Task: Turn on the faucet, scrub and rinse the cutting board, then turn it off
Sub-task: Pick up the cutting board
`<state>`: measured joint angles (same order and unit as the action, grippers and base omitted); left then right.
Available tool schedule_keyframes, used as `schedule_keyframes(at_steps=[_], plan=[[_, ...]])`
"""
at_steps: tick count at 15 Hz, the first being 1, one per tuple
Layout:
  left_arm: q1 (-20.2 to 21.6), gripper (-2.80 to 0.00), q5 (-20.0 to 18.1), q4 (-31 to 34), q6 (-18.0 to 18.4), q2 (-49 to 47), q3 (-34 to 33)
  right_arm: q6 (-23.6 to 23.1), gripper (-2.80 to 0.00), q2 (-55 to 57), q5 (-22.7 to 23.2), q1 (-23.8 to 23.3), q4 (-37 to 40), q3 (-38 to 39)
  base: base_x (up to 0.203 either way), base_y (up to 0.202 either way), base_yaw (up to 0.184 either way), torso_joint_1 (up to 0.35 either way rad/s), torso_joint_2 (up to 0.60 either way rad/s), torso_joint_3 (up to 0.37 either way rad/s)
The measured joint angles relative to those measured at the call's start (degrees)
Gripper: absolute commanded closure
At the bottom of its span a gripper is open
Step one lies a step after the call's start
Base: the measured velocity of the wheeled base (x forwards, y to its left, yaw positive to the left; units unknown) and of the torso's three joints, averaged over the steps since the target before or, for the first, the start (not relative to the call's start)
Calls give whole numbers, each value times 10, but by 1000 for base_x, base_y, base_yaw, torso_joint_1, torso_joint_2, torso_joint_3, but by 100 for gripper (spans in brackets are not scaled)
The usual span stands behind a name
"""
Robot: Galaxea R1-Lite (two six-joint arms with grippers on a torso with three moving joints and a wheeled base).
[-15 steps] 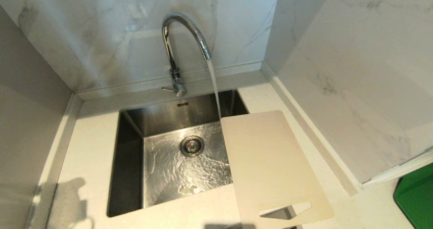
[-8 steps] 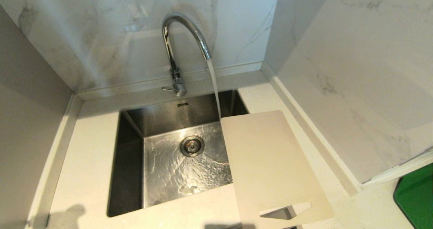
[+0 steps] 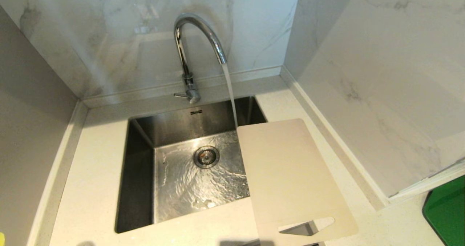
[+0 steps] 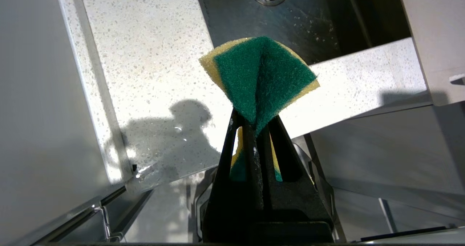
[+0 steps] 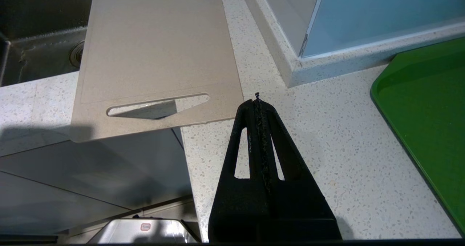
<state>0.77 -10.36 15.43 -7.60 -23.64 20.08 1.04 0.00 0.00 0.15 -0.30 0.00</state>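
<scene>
Faucet running, stream dropping into the sink and vanishing behind the far corner of the cutting board, so where the water lands is hidden. Board lies flat on the speckled surface at the sink's right edge, one long side hanging over the basin, handle slot at the near end sticking out past the surface's front edge; near corner cut off in the head view. Left pincer clamped tight on a folded green-and-yellow sponge, held off the front-left corner of the sink, touching nothing; in the head view only a yellow speck of it shows at the bottom-left corner. Right pincer fully closed, empty, parked just right of the board's handle end above the surface. Green tray further right of the sink, mostly cropped. Drain visible under rippling water.
</scene>
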Motion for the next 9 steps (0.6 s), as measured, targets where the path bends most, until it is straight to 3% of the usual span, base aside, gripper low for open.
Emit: schedule_keyframes(at_steps=[3,9], plan=[[-1,0,11,-1,18,70,-31,0,0,0,0,0,0,0,0,0,0,0,0,0],[-4,0,103,-29,99,208,-102,0,0,0,0,0,0,0,0,0,0,0,0,0]])
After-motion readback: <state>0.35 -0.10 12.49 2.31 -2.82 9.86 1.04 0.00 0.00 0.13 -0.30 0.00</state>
